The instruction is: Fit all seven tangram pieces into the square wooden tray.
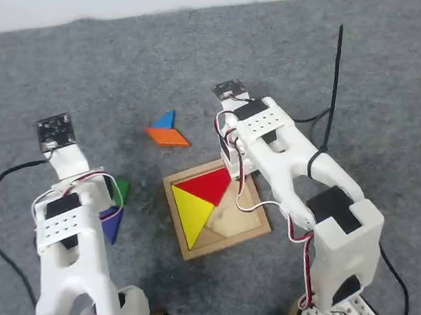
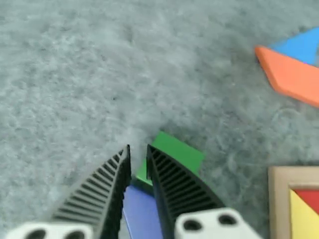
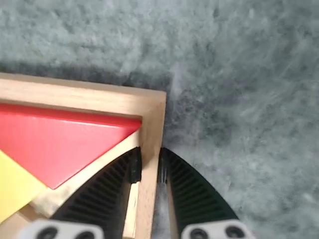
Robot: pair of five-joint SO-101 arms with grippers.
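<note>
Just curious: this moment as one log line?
left gripper: above green piece; right gripper: clamps tray wall; in tray: red piece, yellow piece

Left end effector slightly open; right end effector clamps tray

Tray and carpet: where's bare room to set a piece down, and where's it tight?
Inside the tray, bare wood remains in its near-right part, bordered by the red triangle and yellow triangle. The carpet is bare beyond the orange piece and blue triangle. Crowded: the right gripper straddles the tray's right wall; the green piece lies at the left gripper.
</note>
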